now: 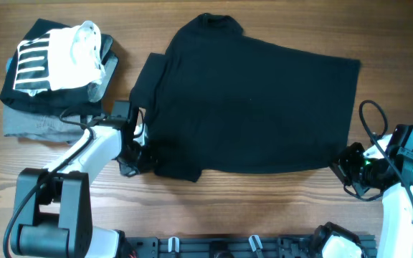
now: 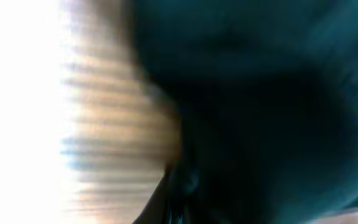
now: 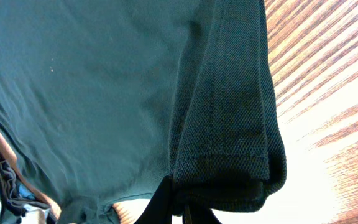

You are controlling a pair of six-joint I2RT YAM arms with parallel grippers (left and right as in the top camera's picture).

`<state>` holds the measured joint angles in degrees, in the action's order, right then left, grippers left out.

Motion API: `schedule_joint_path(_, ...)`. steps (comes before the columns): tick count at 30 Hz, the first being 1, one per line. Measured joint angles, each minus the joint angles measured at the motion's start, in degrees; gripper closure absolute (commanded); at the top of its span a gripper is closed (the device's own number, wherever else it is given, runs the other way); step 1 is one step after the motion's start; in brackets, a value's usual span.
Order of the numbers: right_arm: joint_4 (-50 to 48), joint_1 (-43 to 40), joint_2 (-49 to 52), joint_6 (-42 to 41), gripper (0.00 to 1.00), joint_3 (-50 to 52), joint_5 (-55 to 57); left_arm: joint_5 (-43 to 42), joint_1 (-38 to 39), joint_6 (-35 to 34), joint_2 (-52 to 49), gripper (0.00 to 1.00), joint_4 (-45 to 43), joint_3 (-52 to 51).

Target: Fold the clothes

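Note:
The black T-shirt (image 1: 257, 100) lies spread flat on the wooden table (image 1: 264, 208), collar toward the left. My left gripper (image 1: 136, 154) is at its near left corner, at the near sleeve. The left wrist view is badly blurred: dark fabric (image 2: 260, 93) fills the right side down to the jaws (image 2: 179, 208), which seem shut on it. My right gripper (image 1: 346, 163) is at the near right hem corner. In the right wrist view the stitched hem corner (image 3: 229, 137) is bunched between the fingers (image 3: 185, 208), which are shut on it.
A pile stands at the far left: a black garment with white stripes and print (image 1: 45, 61) on top of a grey folded garment (image 1: 31, 125). A black cable (image 1: 371, 118) loops above the right arm. The arm bases sit along the near edge.

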<state>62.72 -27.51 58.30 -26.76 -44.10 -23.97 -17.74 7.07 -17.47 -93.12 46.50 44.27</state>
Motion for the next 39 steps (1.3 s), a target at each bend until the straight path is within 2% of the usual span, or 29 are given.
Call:
schedule_joint_path(3, 0.0, 0.0, 0.0, 0.0, 0.96, 0.0, 0.0, -0.1, -0.2, 0.0, 0.4, 0.96, 12.4, 2.4)
schedule_joint_path(6, 2.2, 0.0, 0.0, 0.5, 0.96, -0.3, 0.0, 0.1, -1.6, 0.2, 3.8, 0.96, 26.1, 11.1)
schedule_joint_path(9, 7.0, 0.0, -0.1, 2.0, 0.96, -0.4, 0.2, 1.6, -2.5, 0.3, 10.2, 0.96, 32.1, 21.3)
schedule_joint_path(11, 8.7, 0.0, -0.8, 2.7, 0.96, -0.4, 0.5, 2.6, -2.5, 0.4, 14.1, 0.96, 32.3, 25.9)
schedule_joint_path(15, 6.1, 0.0, -2.4, 2.8, 0.96, -0.4, 2.1, 4.2, -2.5, 0.4, 18.9, 0.96, 26.3, 29.1)
schedule_joint_path(20, -1.2, 0.0, 2.6, 2.2, 0.96, -0.5, 2.8, 4.9, 0.7, 0.5, 16.7, 0.96, 13.8, 29.1)
schedule_joint_path(22, -4.8, 0.0, 7.6, 1.2, 0.96, -0.7, 3.1, 5.3, 3.9, 0.9, 14.0, 0.96, 7.2, 29.1)
schedule_joint_path(25, -10.6, 0.0, 14.8, 0.2, 0.96, -0.7, 2.5, 8.0, 6.8, 1.1, 8.7, 0.96, 2.7, 29.1)
schedule_joint_path(32, -20.9, 0.0, 23.9, -0.7, 0.93, -0.7, 1.6, 11.3, 7.5, 1.3, 0.0, 0.96, -9.7, 29.1)
schedule_joint_path(34, -23.3, 0.0, 24.7, -1.6, 0.85, -0.7, 1.4, 11.5, 7.5, 1.4, -0.7, 0.93, -13.4, 29.1)
schedule_joint_path(36, -24.9, 0.0, 25.1, -2.4, 0.48, -0.7, 1.4, 11.8, 7.5, 1.7, -1.5, 0.86, -16.3, 29.1)
schedule_joint_path(37, -25.4, 0.0, 25.1, -2.6, 0.43, -0.7, 1.4, 11.9, 7.5, 1.7, -1.9, 0.83, -17.0, 29.1)
schedule_joint_path(38, -26.1, 0.0, 25.1, -2.7, 0.41, -0.7, 1.3, 11.9, 7.5, 1.9, -2.4, 0.71, -17.3, 29.1)
schedule_joint_path(39, -26.5, 0.0, 25.1, -2.9, 0.4, -0.7, 1.3, 11.9, 7.5, 1.9, -2.9, 0.51, -17.7, 29.1)
